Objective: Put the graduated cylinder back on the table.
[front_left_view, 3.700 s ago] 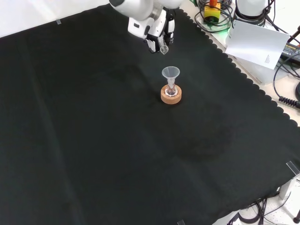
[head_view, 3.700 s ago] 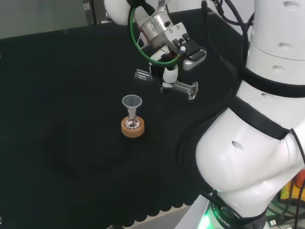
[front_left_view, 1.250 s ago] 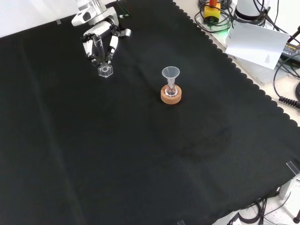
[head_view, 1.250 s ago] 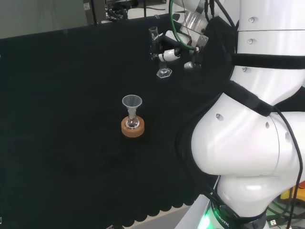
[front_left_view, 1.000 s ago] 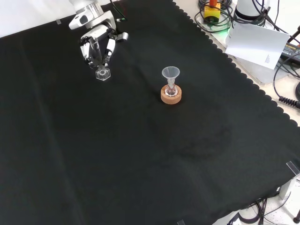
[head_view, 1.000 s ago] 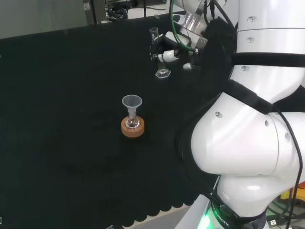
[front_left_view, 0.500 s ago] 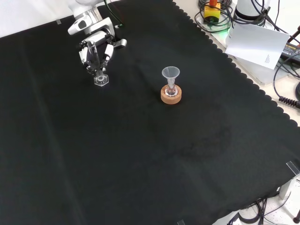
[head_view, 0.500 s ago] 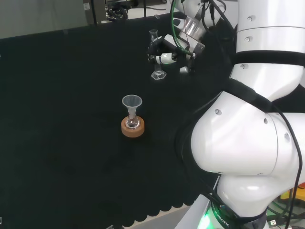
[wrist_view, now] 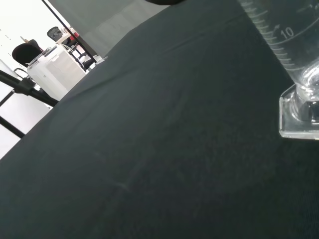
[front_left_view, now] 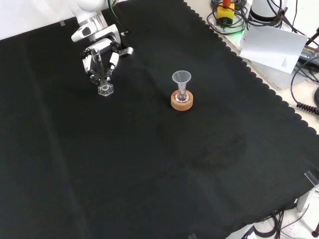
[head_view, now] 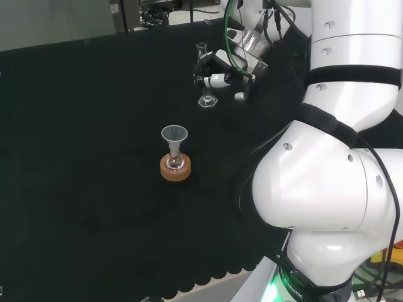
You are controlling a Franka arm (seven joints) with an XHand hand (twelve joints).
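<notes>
Holding the graduated cylinder (head_view: 203, 75) upright with the hand (front_left_view: 98, 56) curled round its tube, we have its foot still above the table (front_left_view: 149, 164), left of the funnel (front_left_view: 181, 77), so lowering, release and withdrawal remain.

A clear funnel (head_view: 174, 134) sits upright in a small flask (head_view: 175, 160) on a cork ring (head_view: 175, 168) near the middle of the black-clothed counter (front_left_view: 149, 164). At two o'clock in the front view lies a white sheet (front_left_view: 276, 47).
</notes>
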